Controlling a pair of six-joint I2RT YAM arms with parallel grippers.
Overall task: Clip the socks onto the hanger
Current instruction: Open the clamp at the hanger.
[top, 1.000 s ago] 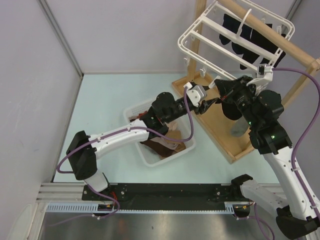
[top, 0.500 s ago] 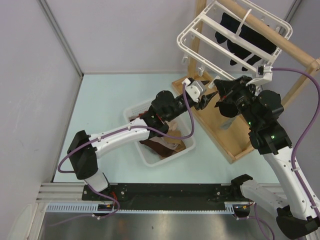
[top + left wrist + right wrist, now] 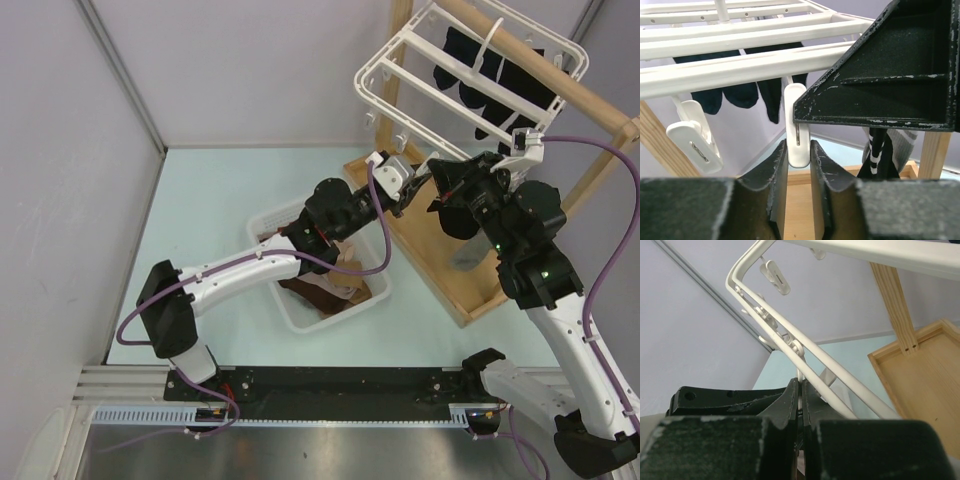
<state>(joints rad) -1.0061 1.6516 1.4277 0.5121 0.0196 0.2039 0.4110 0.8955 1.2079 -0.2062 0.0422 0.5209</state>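
Found left gripper (image 3: 799,151) narrowed from wider stance, now clamped on hanger (image 3: 740,70) clip (image 3: 798,131), presumably opening it, with closed right gripper's fingertips also at the clip.

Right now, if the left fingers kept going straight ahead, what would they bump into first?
The white hanging clip: it's held right between the left fingers. Just beyond it comes the hanger's crossbar, though depth is hard to judge.

Fingers (image 3: 812,402) pressed together beneath the white hanger (image 3: 890,251).
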